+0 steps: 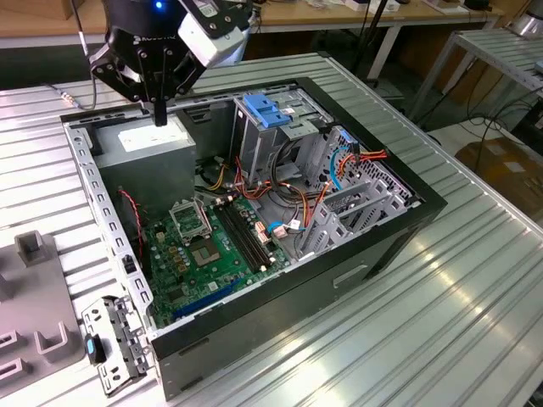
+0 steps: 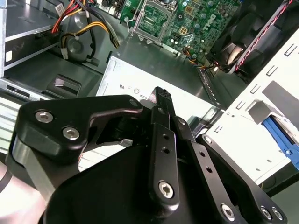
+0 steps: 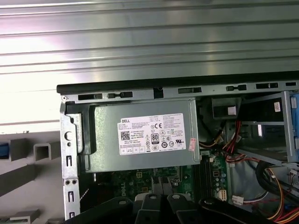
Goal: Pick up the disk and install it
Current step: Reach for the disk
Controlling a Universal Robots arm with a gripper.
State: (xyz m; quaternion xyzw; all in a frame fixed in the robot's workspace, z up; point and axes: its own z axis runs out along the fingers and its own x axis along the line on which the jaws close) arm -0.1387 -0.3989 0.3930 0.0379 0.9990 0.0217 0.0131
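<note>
My gripper [image 1: 159, 117] hangs over the back corner of the open computer case [image 1: 399, 222], just above the grey power-supply box [image 1: 148, 148]. Its black fingers [image 2: 161, 100] are pressed together and hold nothing. In the first wrist view the power-supply box [image 3: 140, 135] lies right beneath the fingers [image 3: 154, 205]. A piece with a blue frame, which I take for the disk [image 1: 114, 343], stands in the grey fixture on the exterior view's left, far from the gripper.
A metal drive cage with a blue plastic bracket [image 1: 267, 110] stands in the middle of the case. The green motherboard [image 1: 208, 246] and loose orange and red cables [image 1: 288, 199] fill the floor. A grey fixture [image 1: 34, 314] sits left of the case.
</note>
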